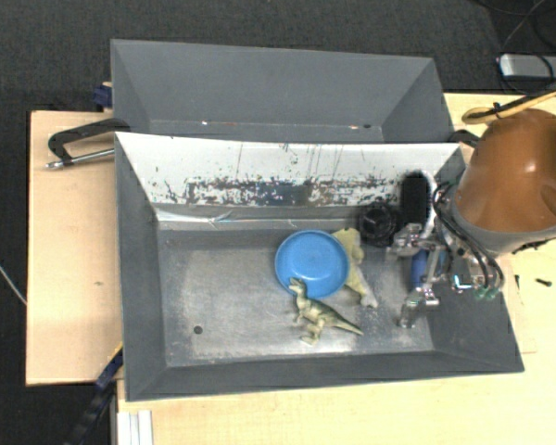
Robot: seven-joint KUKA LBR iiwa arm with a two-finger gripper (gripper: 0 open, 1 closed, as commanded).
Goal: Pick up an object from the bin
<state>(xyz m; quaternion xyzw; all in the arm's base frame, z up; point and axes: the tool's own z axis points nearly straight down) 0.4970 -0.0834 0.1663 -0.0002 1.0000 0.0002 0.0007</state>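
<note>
We see the tool low in the right part of the grey metal bin, right of the frame's centre, over bare floor near the bin's right wall. We cannot tell whether the tool is open or closed, and nothing is clearly gripped in it. A small blue patch sits among its metal parts; we cannot tell whether it belongs to the tool. Above it, the arm's rounded orange cover fills the frame's right side.

Just up and left of the tool lie two black things: a tall rounded one and a squat one. Further left, a round blue bowl lies at the middle of the bin, touching a pale yellowish thing. A tan toy dinosaur lies just below the bowl.
</note>
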